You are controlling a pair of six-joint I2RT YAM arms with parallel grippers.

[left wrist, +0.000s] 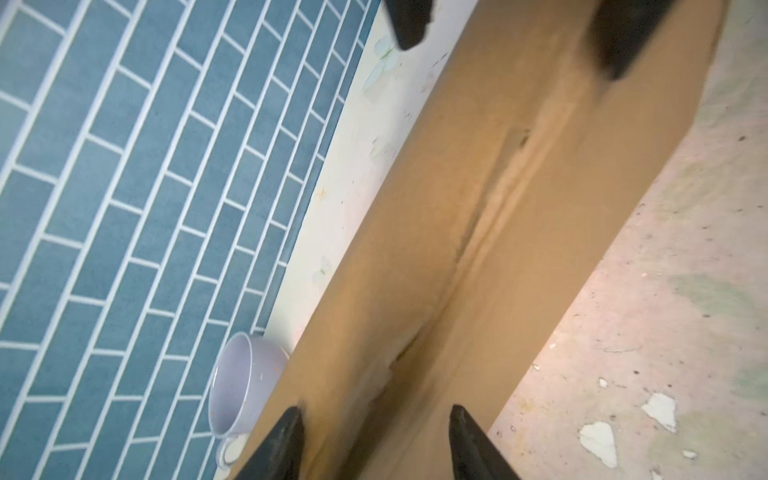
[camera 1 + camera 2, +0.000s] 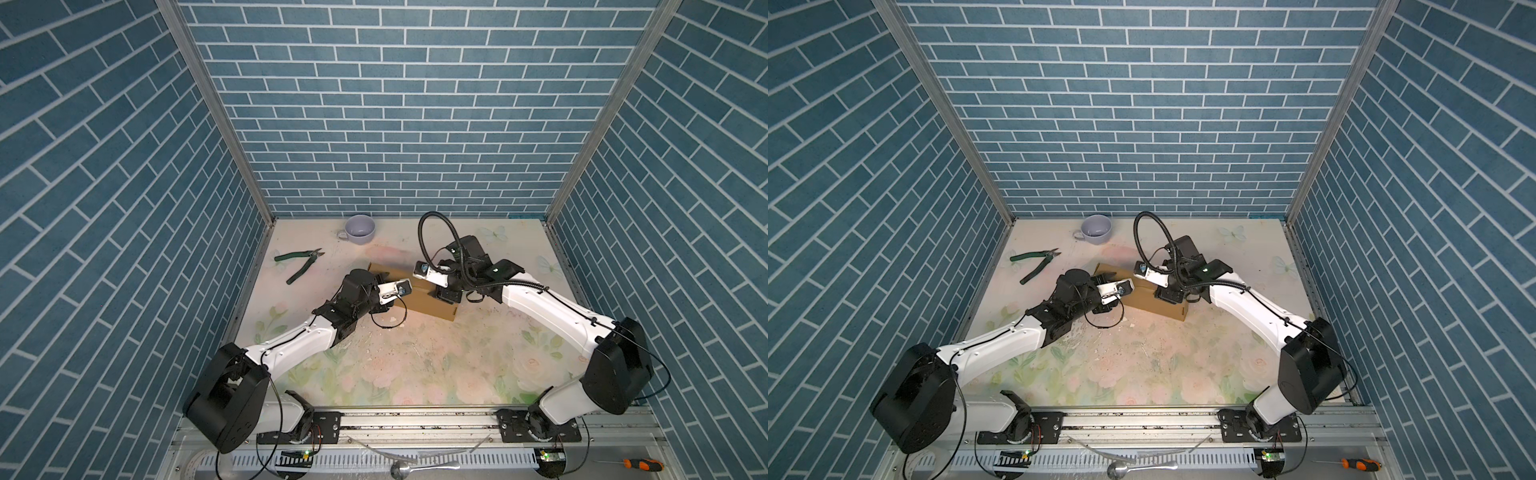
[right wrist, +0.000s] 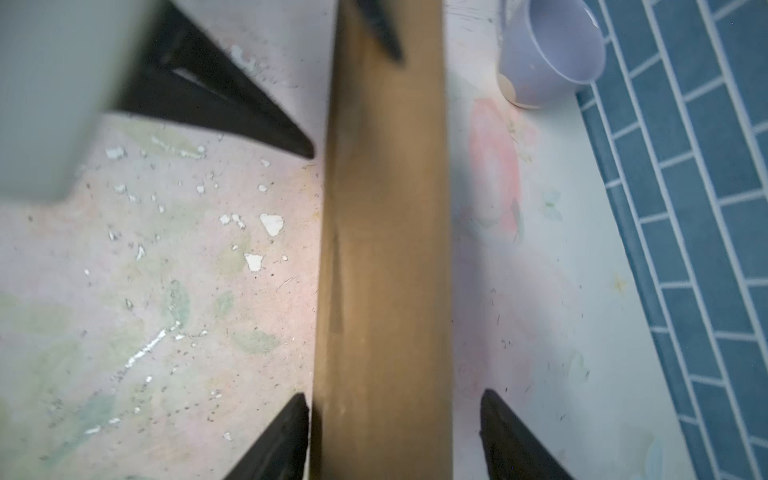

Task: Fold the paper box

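The paper box [image 2: 419,300] [image 2: 1148,300], a long brown cardboard piece, lies slantwise mid-table between both arms. My left gripper [image 2: 384,291] [image 2: 1106,293] is at its left end. In the left wrist view it [image 1: 374,415] is part shut, its fingers gripping the creased cardboard [image 1: 478,249]. My right gripper [image 2: 446,296] [image 2: 1169,296] is at the right end. In the right wrist view it [image 3: 395,399] straddles the box [image 3: 382,249], open: one finger is against its side, the other fingertip [image 3: 494,407] stands clear of it.
A lilac cup [image 2: 360,230] [image 2: 1096,228] [image 1: 241,382] [image 3: 552,45] stands at the back by the wall. Green-handled pliers [image 2: 300,262] [image 2: 1036,264] lie at the back left. A spoon [image 2: 415,467] and a screwdriver [image 2: 640,464] rest on the front rail.
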